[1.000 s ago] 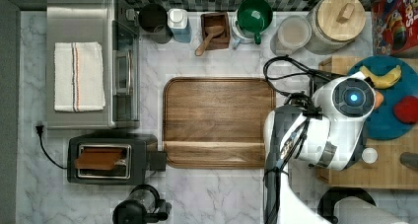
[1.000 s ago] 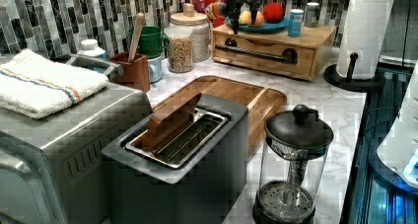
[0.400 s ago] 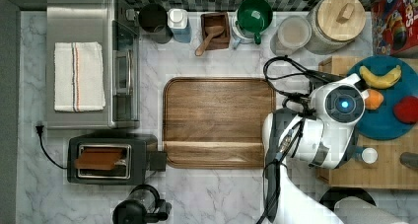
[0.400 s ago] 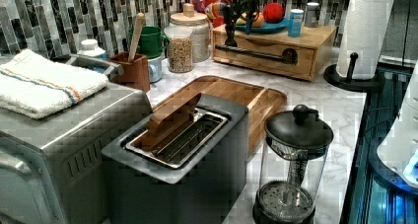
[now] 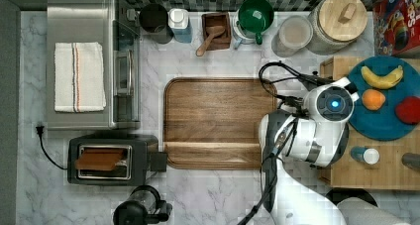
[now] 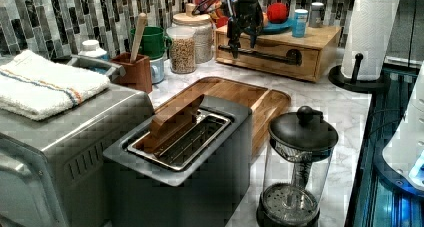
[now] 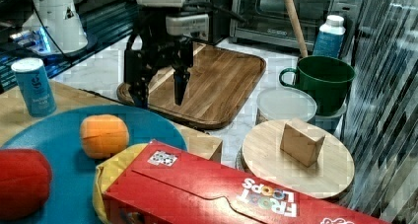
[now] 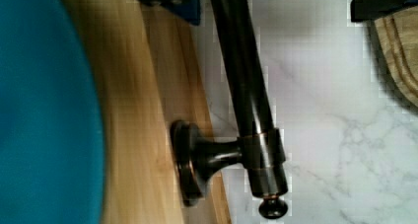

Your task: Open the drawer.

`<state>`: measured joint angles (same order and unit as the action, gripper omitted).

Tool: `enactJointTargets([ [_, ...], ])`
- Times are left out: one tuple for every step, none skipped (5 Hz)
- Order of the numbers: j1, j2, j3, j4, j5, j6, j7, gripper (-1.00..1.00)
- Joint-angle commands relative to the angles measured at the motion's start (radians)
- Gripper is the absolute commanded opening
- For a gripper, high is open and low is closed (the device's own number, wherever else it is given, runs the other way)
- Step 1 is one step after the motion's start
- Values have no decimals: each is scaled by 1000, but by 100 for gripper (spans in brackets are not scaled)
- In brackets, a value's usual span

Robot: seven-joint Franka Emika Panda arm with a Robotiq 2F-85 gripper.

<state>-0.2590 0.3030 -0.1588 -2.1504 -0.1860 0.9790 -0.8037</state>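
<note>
Marble counter (image 6: 320,94) carries the drawer (image 6: 272,54); the open gripper (image 6: 243,31) straddles its black bar handle (image 6: 260,55), a stiff, probably slippery hold near 1 end.

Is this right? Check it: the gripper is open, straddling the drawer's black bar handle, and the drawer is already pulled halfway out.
Not quite. In the left view the gripper is open with a finger on either side of the black bar handle, but the drawer is shut, its front flush with the wooden box around it.
</note>
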Motion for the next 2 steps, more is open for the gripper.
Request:
enactJointTargets([
  [26, -6, 32, -51, 9, 47, 33, 100],
  [58, -27, 45, -57, 17, -1, 77, 100],
])
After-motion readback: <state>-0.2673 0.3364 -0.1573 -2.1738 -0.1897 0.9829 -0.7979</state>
